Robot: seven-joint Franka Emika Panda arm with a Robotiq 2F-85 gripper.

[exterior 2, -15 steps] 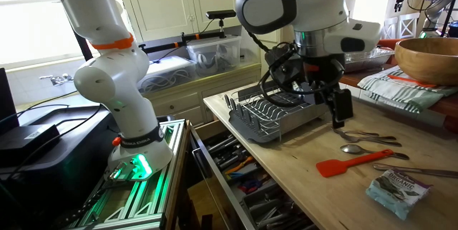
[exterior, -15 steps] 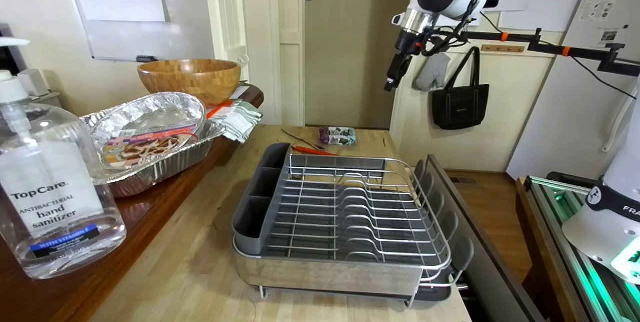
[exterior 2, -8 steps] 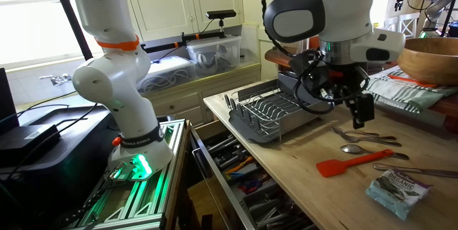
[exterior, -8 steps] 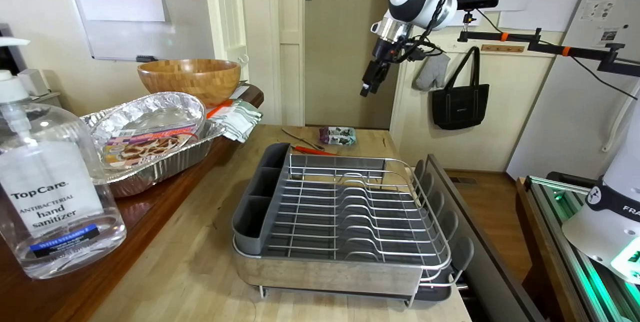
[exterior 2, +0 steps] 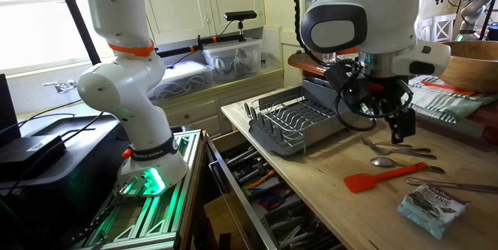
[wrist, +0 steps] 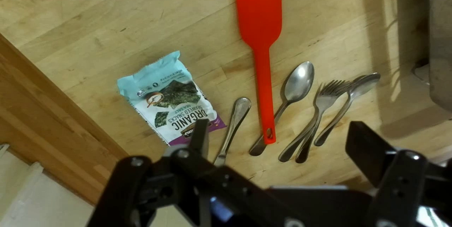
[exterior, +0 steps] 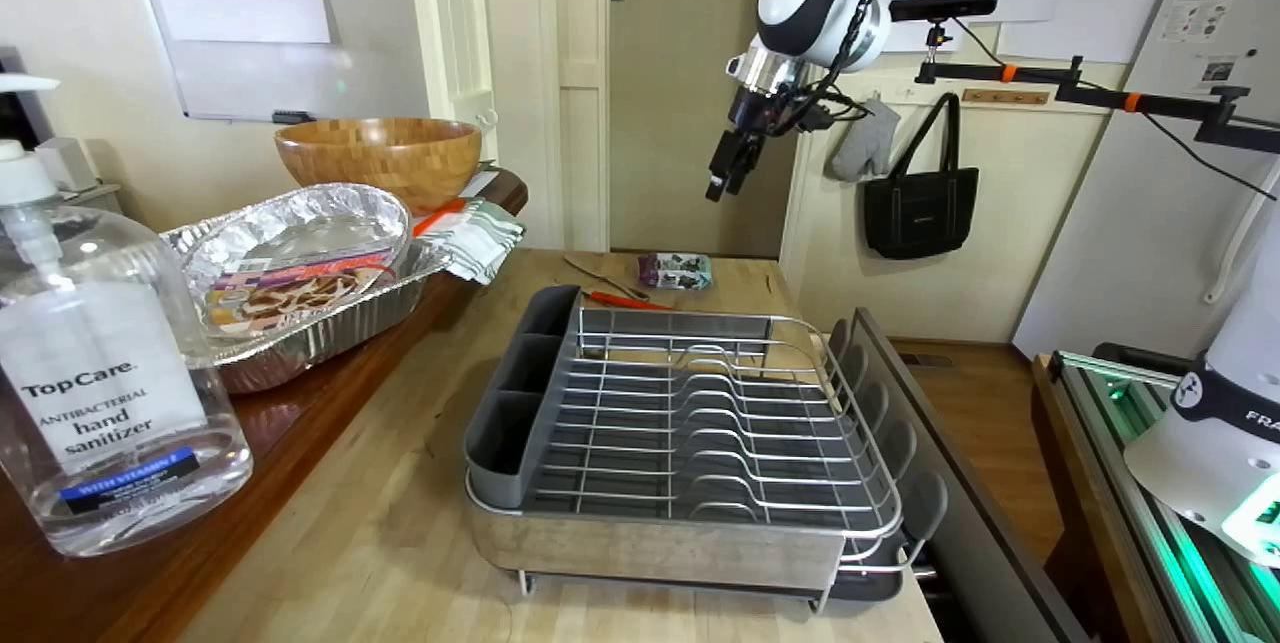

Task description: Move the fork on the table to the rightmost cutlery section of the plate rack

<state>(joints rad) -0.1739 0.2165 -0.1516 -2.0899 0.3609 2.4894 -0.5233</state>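
Note:
The fork (wrist: 326, 98) lies on the wood-toned table (exterior 2: 330, 191), its handle crossing another utensil's handle, with a spoon close beside it. In an exterior view the fork (exterior 2: 385, 151) rests among other cutlery, below my gripper (exterior 2: 403, 127). The wrist view has my gripper (wrist: 279, 135) with its fingers wide apart and nothing between them; it hangs above the cutlery without touching it. The plate rack (exterior: 660, 545) stands on the table, with a grey cutlery holder (exterior: 495, 486) of three sections along one side. My arm partly hides the rack (exterior 2: 291, 141) in an exterior view.
A red spatula (wrist: 261, 25) overlaps a spoon (wrist: 299, 81). A knife (wrist: 236, 117) and a seaweed snack packet (wrist: 169, 96) lie nearby. An open drawer (exterior 2: 233, 199) runs below the table edge. Foil trays (exterior: 330, 343), a sanitizer bottle (exterior: 120, 403) and a wooden bowl (exterior: 380, 158) stand alongside.
My arm has swung across, away from the rack, and sunk slightly, bringing the gripper over the cutlery handles. Its fingers stay apart. The table's objects have not moved.

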